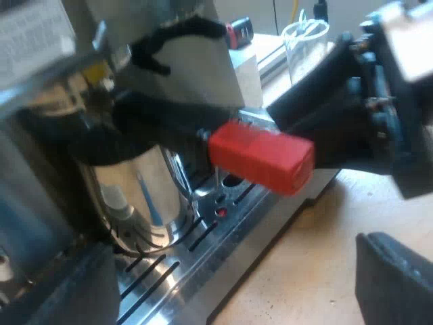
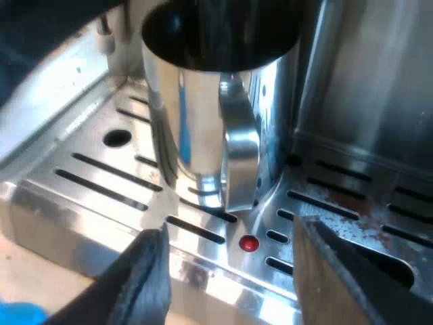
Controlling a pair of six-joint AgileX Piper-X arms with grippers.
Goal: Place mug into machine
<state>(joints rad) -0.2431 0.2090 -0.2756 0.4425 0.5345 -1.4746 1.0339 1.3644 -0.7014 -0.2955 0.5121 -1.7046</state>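
A shiny metal mug (image 1: 142,189) stands upright on the slotted drip tray (image 1: 203,261) at the espresso machine's front, under the locked-in metal holder. The holder's dark handle ends in a red block (image 1: 260,156) that sticks out over the tray. My left gripper (image 1: 230,298) is open, its fingers wide apart and short of the tray's edge. In the right wrist view the mug (image 2: 196,115) turns its handle (image 2: 240,145) toward my right gripper (image 2: 230,277), which is open just off the tray (image 2: 95,183) and touches nothing.
A clear measuring glass (image 1: 304,40) stands on the wooden table beyond the machine, beside a white box. The right arm's dark body (image 1: 352,115) hangs close to the red handle end. A small red dot (image 2: 249,243) marks the tray near the mug.
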